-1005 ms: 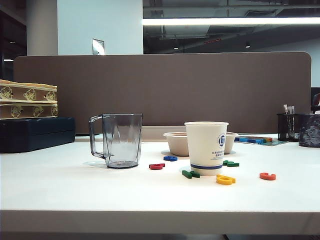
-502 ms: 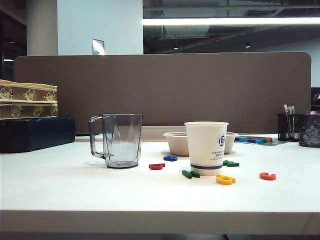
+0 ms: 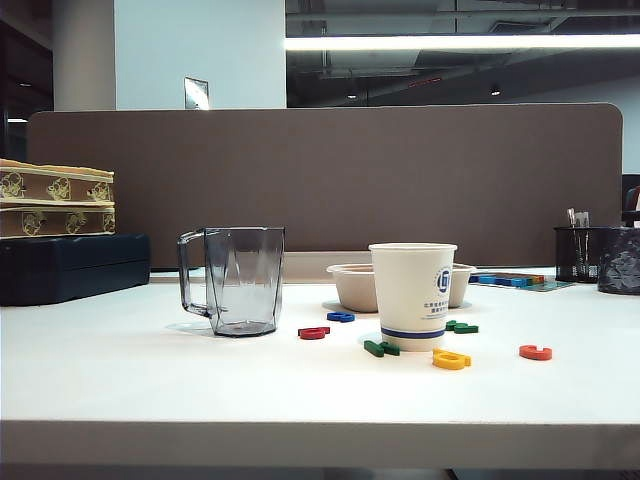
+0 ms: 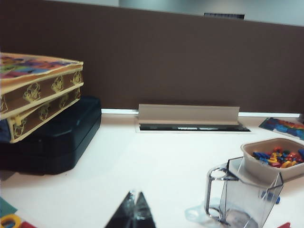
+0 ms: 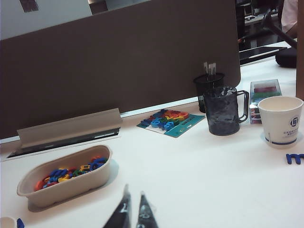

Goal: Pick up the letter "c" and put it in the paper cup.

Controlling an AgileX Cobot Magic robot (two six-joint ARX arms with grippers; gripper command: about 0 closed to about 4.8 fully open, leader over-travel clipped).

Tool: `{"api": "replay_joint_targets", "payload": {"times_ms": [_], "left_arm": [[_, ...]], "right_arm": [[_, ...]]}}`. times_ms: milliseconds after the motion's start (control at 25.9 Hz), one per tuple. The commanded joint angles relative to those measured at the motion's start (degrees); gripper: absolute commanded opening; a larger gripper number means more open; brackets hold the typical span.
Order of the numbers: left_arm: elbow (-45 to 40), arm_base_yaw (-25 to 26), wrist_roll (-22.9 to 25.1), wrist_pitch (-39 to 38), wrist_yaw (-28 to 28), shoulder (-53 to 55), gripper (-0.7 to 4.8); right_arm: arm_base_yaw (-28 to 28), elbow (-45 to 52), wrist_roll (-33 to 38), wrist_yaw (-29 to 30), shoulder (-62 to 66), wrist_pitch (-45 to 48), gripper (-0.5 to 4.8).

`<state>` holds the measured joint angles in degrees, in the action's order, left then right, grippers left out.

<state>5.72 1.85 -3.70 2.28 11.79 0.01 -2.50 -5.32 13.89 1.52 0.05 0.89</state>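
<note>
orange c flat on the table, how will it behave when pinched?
The letter "c" lies flat and thin on the smooth white table, so fingers will likely skid it before gripping. It looks like rigid plastic, probably light. Flat, so it shouldn't roll.

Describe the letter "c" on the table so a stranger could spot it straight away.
Find the white paper cup with the blue logo near the middle of the table. Look to its right, past the yellow letter in front of it: the letter "c" lies flat and alone. It is orange-red, brighter than the crimson letter left of the cup.
</note>
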Motion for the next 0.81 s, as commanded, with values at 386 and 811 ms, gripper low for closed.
{"api": "replay_joint_targets", "payload": {"times_ms": [386,811], "left_arm": [[8.98,-2.4,3.85,-0.13,3.32,5.62,-0.05],[19.37,-9.57,15.19,-2.36,6.36,22.14,0.36]], "right_arm": [[0.02,-9.92,-4.59,3.1,2.56,-7.26,0.56],[0.04,-19.93,-17.35,7.52,13.0,-12.28,0.56]]}}
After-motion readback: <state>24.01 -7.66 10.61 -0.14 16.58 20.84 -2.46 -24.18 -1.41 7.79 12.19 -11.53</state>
